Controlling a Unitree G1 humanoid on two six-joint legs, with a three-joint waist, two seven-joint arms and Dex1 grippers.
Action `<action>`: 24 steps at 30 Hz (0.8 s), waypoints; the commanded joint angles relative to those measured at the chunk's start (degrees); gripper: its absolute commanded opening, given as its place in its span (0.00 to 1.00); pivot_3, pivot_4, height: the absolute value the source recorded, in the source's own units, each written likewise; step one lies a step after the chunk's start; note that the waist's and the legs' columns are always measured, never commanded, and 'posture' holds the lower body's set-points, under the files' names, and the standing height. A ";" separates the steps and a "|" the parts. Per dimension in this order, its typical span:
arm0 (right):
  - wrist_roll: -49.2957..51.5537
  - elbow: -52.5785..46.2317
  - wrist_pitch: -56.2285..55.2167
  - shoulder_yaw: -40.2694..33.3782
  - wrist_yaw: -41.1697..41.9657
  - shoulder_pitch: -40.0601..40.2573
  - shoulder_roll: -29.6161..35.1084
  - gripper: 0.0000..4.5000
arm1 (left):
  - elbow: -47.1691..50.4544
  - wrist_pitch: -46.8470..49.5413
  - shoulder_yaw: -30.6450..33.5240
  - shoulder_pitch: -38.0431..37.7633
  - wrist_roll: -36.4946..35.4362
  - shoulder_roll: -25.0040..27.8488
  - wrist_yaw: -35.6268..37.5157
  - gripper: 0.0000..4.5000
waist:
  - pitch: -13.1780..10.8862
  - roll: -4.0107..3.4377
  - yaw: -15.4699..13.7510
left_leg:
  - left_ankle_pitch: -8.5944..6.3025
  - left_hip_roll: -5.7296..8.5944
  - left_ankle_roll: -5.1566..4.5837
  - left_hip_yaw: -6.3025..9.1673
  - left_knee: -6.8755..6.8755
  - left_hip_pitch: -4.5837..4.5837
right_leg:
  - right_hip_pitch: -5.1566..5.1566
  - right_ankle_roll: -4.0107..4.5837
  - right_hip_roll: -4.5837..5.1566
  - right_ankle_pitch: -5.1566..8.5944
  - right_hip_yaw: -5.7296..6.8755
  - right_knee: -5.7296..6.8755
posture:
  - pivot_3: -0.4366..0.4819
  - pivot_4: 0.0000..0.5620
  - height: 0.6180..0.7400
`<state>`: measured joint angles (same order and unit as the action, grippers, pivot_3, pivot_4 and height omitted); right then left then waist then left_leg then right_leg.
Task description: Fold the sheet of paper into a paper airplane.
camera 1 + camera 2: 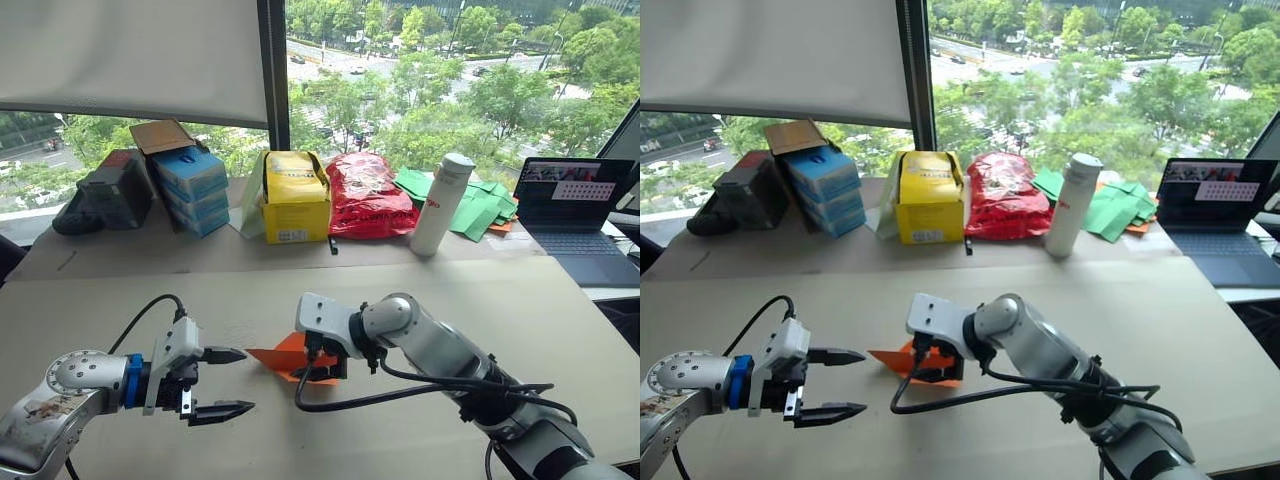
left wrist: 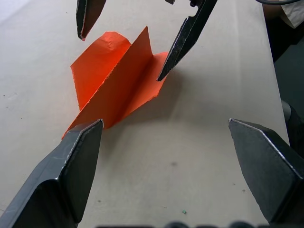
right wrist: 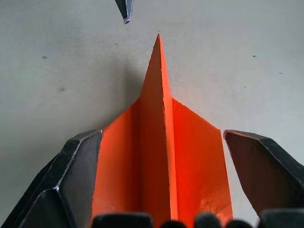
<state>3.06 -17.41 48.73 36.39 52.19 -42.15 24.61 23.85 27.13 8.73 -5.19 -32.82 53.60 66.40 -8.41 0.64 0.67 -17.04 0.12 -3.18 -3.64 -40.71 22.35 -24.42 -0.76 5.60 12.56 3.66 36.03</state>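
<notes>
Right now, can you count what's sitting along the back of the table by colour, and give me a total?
Yellow box: 1
Red crinkly bag: 1
White cylindrical bottle: 1
Stack of blue boxes: 1
Pile of green papers: 1
Dark open laptop: 1
Dark grey box pile: 1
Total: 7

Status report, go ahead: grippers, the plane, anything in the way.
Both grippers open: left just short of the plane's nose, right straddling its tail. Paper airplane folded, lying on the table. Nothing in the way.
</notes>
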 commanded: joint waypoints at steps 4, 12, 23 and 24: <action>-0.25 1.52 -1.33 0.44 -0.74 -0.15 -1.74 0.52 | -0.95 -3.41 1.31 -1.25 0.73 -0.63 0.68 1.00 | 0.00 -0.01 0.03 | 0.00 0.00 0.00 0.00 0.00 0.00 | -0.01 0.01 0.01 0.00 0.00 0.01 | 0.48 0.27 1.00; -0.91 3.23 -2.45 1.05 -0.78 -1.21 -2.66 0.00 | 1.66 -1.85 1.36 -1.16 -0.26 -0.45 -0.75 1.00 | -0.01 -0.01 0.06 | -0.01 0.00 0.01 0.00 0.00 0.00 | -0.02 0.01 0.06 0.00 0.01 0.00 | 0.48 0.27 1.00; 2.55 -0.11 3.14 -11.04 -2.69 0.50 -0.16 0.00 | 4.92 4.48 0.12 7.25 -4.17 -2.16 -5.38 1.00 | -0.02 -0.02 -0.11 | -0.01 0.03 0.01 0.02 0.01 0.04 | -0.01 0.00 0.09 -0.01 0.02 0.01 | 0.48 0.27 1.00; 2.86 -0.15 5.17 -14.87 -3.85 0.81 1.23 0.00 | 5.01 4.82 -0.09 8.45 -4.71 -3.12 -6.30 1.00 | -0.03 -0.02 -0.14 | -0.01 0.03 0.01 0.02 0.01 0.04 | -0.01 0.00 0.11 -0.01 0.01 0.01 | 0.48 0.27 1.00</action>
<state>4.63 -15.30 51.22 28.40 50.01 -41.30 24.16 26.92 31.45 8.41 1.98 -36.00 51.25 61.38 -8.44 0.62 0.53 -17.05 0.15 -3.17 -3.62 -40.70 22.40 -24.42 -0.77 5.71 12.55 3.68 36.03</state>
